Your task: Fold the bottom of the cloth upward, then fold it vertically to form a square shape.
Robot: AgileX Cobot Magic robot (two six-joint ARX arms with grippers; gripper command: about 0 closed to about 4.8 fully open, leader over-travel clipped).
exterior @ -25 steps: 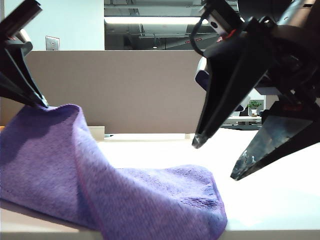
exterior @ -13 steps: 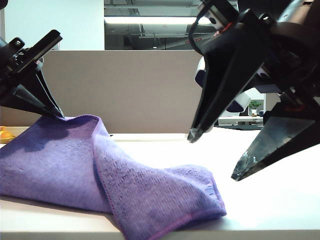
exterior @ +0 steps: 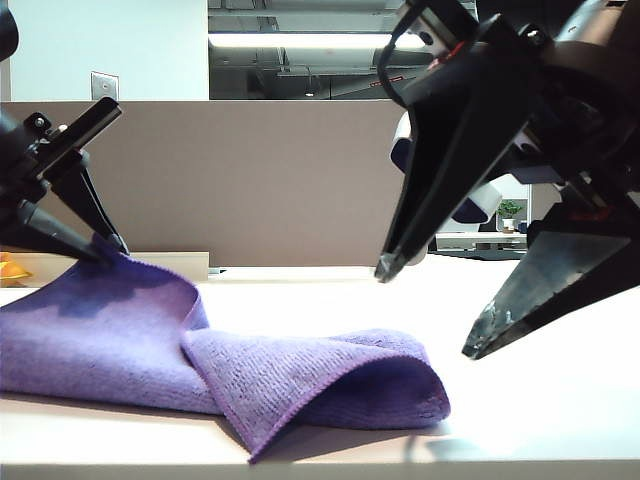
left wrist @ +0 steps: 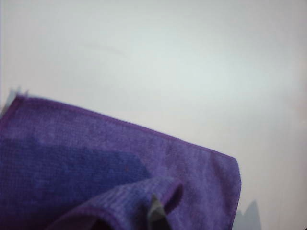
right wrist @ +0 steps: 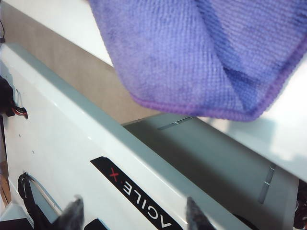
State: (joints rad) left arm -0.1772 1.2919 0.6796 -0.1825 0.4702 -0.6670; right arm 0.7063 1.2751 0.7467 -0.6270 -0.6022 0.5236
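Cloth (exterior: 150, 340) lies doubled over on counter (exterior: 540, 400), at its front left edge. One fold looks done; messy, loose flap. Square fold left. Left gripper (exterior: 105, 250) at cloth's back corner, fingers narrow, grip unclear. Right gripper (exterior: 430, 310) above counter's right, fingers wide, empty.

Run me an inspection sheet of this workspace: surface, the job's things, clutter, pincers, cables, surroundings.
Surface: white table, bare beside the cloth.
Job's things: purple cloth lying partly folded, one flap doubled over near the table's front edge.
Clutter: small orange object at the far left edge; what it is cannot be told.
Pincers: left pincer at the cloth's raised far-left corner; whether it grips cannot be told. Right pincer open, above the table right of the cloth, holding nothing.
Cables: black cable looped on the right arm.
Surroundings: brown partition, ceiling lights, potted plant far behind.
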